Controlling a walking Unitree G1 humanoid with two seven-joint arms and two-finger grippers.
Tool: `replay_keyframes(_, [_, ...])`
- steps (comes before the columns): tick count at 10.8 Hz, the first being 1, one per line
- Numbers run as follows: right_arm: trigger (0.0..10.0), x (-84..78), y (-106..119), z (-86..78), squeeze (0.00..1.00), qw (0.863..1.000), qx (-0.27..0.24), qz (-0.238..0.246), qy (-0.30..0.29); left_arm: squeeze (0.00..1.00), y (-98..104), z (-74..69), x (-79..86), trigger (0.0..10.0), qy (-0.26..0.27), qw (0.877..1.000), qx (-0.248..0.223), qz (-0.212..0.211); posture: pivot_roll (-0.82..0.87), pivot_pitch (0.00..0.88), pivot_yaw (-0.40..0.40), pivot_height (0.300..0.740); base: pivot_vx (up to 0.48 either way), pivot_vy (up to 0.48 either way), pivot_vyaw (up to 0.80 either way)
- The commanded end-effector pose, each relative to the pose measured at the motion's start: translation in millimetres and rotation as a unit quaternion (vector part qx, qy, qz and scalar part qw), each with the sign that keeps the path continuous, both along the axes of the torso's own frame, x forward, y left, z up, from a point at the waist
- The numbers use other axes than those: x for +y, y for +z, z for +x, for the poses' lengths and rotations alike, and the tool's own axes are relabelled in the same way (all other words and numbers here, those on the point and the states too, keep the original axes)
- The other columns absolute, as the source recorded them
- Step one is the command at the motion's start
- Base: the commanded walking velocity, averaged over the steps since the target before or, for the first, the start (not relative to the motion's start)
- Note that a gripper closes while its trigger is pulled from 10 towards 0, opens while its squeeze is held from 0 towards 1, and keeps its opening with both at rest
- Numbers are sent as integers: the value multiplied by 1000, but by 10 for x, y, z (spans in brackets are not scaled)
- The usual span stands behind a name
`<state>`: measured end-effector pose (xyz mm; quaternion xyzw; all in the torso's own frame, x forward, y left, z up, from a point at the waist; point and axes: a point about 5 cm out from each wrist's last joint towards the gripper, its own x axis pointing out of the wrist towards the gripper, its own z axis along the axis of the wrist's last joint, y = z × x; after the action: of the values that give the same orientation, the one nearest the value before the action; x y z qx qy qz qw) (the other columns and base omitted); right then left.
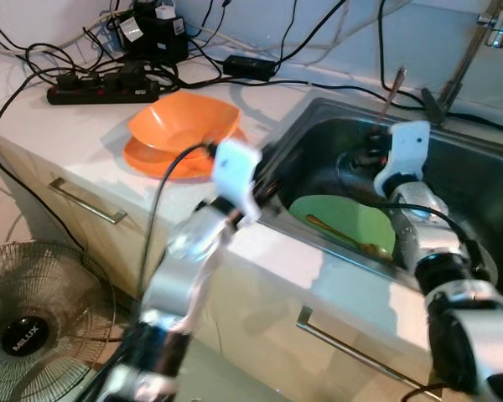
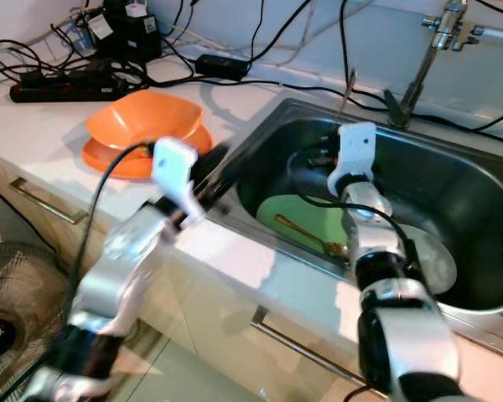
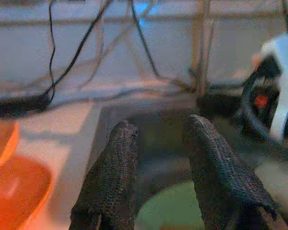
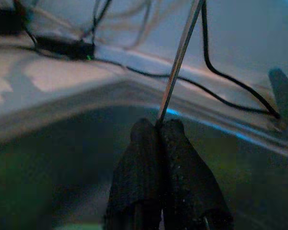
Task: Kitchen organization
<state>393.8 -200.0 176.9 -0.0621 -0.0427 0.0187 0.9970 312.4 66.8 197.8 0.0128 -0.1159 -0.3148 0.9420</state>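
A steel sink (image 1: 317, 109) holds a green plate (image 1: 352, 219) with a gold spoon (image 2: 306, 234) lying on it. Beside it lies a white dish (image 2: 434, 255). My right gripper (image 4: 158, 125) hangs over the sink's back part, shut on a thin metal utensil (image 4: 180, 52) that sticks up toward the wall (image 1: 391, 94). At the sink's near left rim, my left gripper (image 3: 161, 127) is open with nothing between its fingers, and the green plate (image 3: 170, 211) is below it. An orange bowl (image 1: 183, 121) sits on an orange plate (image 1: 141, 157) on the counter to the left.
A black power strip (image 1: 101, 84) and tangled cables run along the counter's back. The faucet (image 2: 432, 42) rises behind the sink. A floor fan (image 1: 25, 327) stands low on the left, in front of the cabinet with its drawer handles (image 1: 84, 201).
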Motion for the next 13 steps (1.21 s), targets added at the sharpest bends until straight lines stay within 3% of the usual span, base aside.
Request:
replay_keyframes(1, [10000,-4,34,23,0,1000,2,-17,-2,0,-26,-23,-11,10000,-8,1000,7,14,191,51,-16,740,0,0,0])
replay_keyframes(6, [10000,132,-369,-38,0,994,96,-44,11,0,-123,-89,-70,10000,-20,999,31,29,197,42,-13,740,0,0,0])
replay_keyframes(7, [10000,146,-383,-40,133,994,101,-47,16,0,-127,-90,-74,10000,-20,999,32,29,196,41,-13,740,0,0,0])
replay_keyframes(8, [10000,155,-399,-42,1000,993,105,-43,17,0,-136,-91,-75,10000,-20,999,34,30,197,40,-14,740,0,0,0])
replay_keyframes(9, [10000,163,-396,-40,1000,993,105,-41,19,0,-136,-93,-75,10000,-20,999,36,30,197,40,-15,740,0,0,0])
replay_keyframes(10, [10000,171,-390,-37,651,993,103,-45,20,0,-133,-92,-76,10000,-19,999,36,29,197,42,-16,740,0,0,0])
replay_keyframes(11, [10000,176,-387,-36,0,994,101,-46,21,0,-136,-91,-80,10000,-20,999,37,29,197,44,-16,740,0,0,0])
replay_keyframes(13, [10000,186,-386,-39,0,994,96,-39,23,0,-141,-91,-91,10000,-21,999,38,28,196,46,-16,740,0,0,0])
